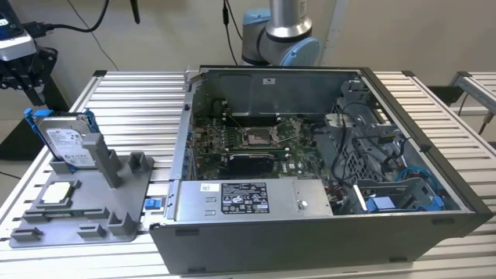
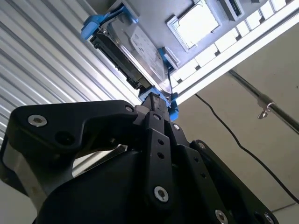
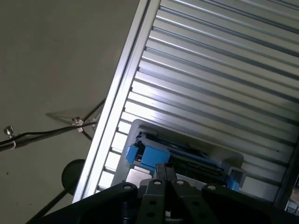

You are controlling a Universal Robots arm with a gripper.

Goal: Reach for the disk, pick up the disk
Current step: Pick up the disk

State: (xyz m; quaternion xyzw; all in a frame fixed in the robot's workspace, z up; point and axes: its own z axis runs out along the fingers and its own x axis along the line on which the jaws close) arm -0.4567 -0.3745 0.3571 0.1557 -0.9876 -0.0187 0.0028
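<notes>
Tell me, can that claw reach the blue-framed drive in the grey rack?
Probably yes. In the second wrist view the claw points at the disk, close by, with nothing between them. The grey rack grips only its lower part.

A table [image 1: 139, 99] of ribbed aluminium slats fills the lower part of the exterior view, and a second slatted table [image 1: 477, 87] stands apart from it at the right edge. Behind them rises a plain beige wall [image 1: 171, 29], with black cables [image 1: 92, 27] hanging in the upper left. In the first wrist view the slats [image 3: 224, 60] catch bright bands of light near the table's edge, beside a dull grey floor [image 3: 56, 56] crossed by thin cables [image 3: 46, 133]
</notes>
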